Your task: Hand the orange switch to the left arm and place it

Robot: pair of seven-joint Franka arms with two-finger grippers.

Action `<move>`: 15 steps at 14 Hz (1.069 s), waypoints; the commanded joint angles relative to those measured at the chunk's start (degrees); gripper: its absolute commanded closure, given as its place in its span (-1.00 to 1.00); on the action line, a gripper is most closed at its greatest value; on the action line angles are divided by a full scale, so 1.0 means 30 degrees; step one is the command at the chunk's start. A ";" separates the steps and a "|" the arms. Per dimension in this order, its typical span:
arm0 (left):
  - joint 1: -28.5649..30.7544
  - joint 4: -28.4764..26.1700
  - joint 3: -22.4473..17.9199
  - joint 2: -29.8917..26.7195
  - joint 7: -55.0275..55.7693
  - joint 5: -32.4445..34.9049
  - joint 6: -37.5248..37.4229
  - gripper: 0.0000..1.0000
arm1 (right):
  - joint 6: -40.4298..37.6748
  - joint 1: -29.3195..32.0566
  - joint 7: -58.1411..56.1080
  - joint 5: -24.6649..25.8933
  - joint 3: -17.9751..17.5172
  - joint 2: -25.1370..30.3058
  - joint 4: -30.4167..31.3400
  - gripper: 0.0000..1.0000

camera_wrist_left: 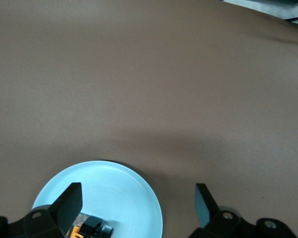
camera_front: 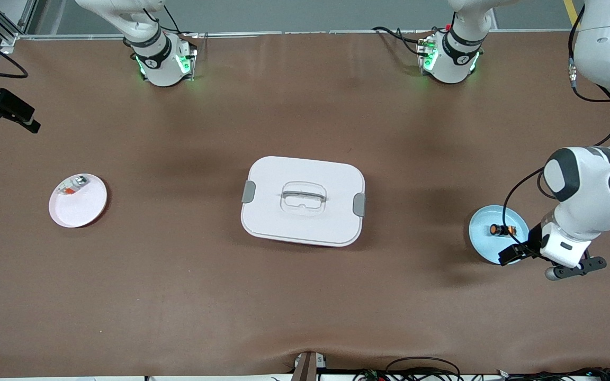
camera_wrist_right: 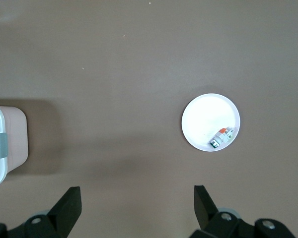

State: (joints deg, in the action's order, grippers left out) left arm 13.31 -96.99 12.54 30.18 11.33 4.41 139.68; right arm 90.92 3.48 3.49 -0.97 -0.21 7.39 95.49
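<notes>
While its fingers stand apart, the left gripper hovers low at the edge of a light blue plate, where the orange switch lies untouched. The box sits mid-table. The right gripper, jaws spread, waits high above the right arm's end, near a white plate.

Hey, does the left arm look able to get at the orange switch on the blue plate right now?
Probably yes. The left gripper hangs open over the blue plate's edge, with the orange switch lying uncovered beside it, and the box sits well clear toward the table's middle.
</notes>
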 commanded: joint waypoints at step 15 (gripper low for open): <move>0.0749 -0.0129 0.0186 -0.6893 -0.2546 -0.0064 -0.7534 -1.00 | -0.0099 -0.0048 -0.0138 0.0031 -0.0018 0.0203 -0.0598 -1.00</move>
State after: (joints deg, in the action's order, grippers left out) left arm 15.19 -96.49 12.75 12.84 5.27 4.41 119.63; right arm 91.24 3.48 3.48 -0.97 -0.24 7.42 93.93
